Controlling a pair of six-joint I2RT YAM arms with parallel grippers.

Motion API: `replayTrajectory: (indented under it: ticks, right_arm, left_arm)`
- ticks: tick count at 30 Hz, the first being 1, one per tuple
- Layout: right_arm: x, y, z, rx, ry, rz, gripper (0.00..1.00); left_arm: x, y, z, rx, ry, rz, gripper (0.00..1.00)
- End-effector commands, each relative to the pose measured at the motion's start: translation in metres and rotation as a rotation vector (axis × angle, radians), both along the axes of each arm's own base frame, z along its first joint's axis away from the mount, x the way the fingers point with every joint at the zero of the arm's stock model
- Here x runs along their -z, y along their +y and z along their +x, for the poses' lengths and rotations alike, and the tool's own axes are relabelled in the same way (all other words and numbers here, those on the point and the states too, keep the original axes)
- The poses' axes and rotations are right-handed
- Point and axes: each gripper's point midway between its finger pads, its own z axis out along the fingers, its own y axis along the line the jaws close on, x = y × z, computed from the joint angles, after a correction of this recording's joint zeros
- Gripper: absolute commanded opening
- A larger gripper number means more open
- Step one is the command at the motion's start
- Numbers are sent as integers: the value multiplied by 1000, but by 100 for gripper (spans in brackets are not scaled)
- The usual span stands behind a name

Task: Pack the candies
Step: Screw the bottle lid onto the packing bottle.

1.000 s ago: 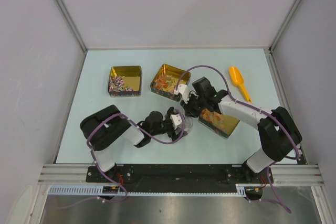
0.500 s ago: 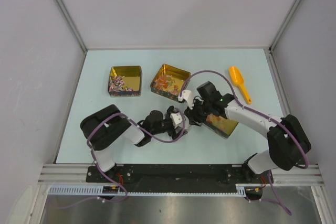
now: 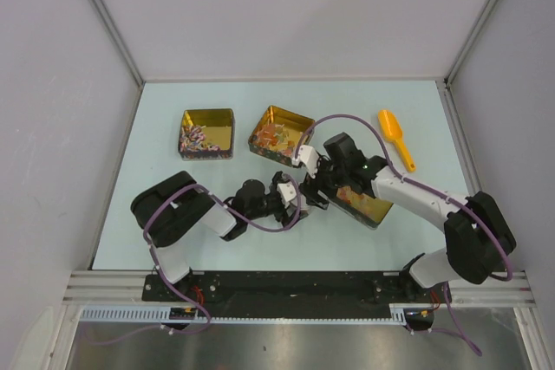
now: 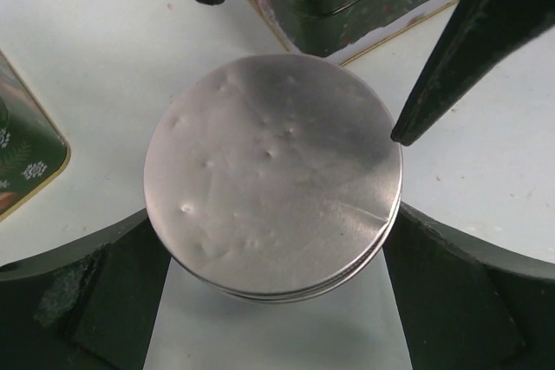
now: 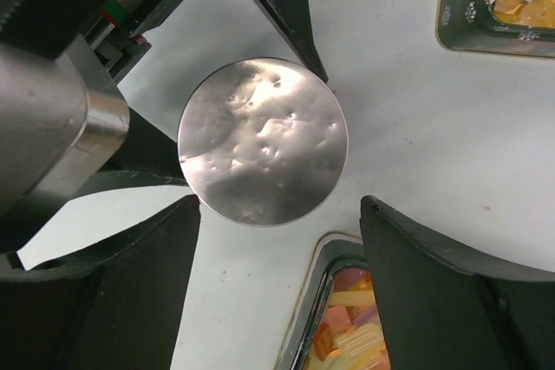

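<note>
- Candies (image 3: 196,139) loose in three gold tins on the table (image 3: 390,101); multicolour, too small to pick out singly from above.
- Tin no. 1 (image 3: 218,126) twd back-left corner; heap along its near side, rest of floor bare gold.
- Tin no. 2 (image 3: 279,115) abt mid-table, back of centre, set askew; orange/yellow pieces inside.
- Tin no. 3 (image 3: 375,217) right of centre, nearer front edge, partly under R arm; orange/yellow fill clear in R wrist view.
- Round silver-topped tub (image 4: 273,175) upright on table betw tins 2 & 3; top dented, creased at one edge; almost hidden from above by both tools.
- L gripper (image 4: 273,218): at widest spread, one finger each side of tub, hard vs its rim; real squeeze or just flanking – can't tell.
- R gripper (image 5: 279,205): parted wide, nothing betw fingers; tips just beside tub's edge, opp. L gripper; contact unclear.
- Orange scoop (image 3: 395,138) lying flat nr back-right corner, well apart from tins & both tools.
</note>
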Motion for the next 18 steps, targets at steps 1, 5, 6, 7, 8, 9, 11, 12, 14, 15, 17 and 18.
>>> replayTrajectory:
  ticks: [1, 5, 6, 7, 8, 9, 11, 12, 14, 15, 17, 18]
  right_arm:
    - [-8, 19, 24, 46, -75, 34, 80]
    - [18, 21, 19, 44, -28, -23, 84]
    - [23, 24, 18, 50, -14, -30, 85]
    - [26, 27, 18, 55, -20, -38, 86]
    - [29, 27, 19, 65, -17, -41, 86]
    - [31, 29, 21, 77, -12, -36, 87]
    - [27, 30, 27, 97, -3, 0, 86]
    - [26, 30, 29, 101, -6, 5, 87]
    - [29, 27, 32, 115, -13, -13, 87]
    - [33, 27, 33, 120, -8, -21, 87]
    - [39, 28, 29, 116, 6, -36, 87]
    - [42, 26, 28, 119, 13, -45, 88]
  left_arm:
    - [-24, -12, 1, 36, -51, -70, 100]
    - [-24, -11, 1, 31, -52, -68, 100]
    - [-25, -11, 2, 30, -53, -72, 100]
    - [-24, -11, 2, 29, -51, -71, 100]
    - [-25, -11, 2, 29, -50, -72, 100]
    - [-27, -11, 2, 26, -55, -78, 100]
    - [-26, -9, 2, 20, -57, -79, 100]
    - [-26, -8, 2, 16, -54, -77, 100]
    - [-24, -8, 2, 15, -44, -73, 100]
    - [-23, -6, 2, 7, -35, -69, 100]
    - [-26, -4, 4, 7, -39, -68, 100]
    - [-19, -3, 0, 27, -6, -38, 100]
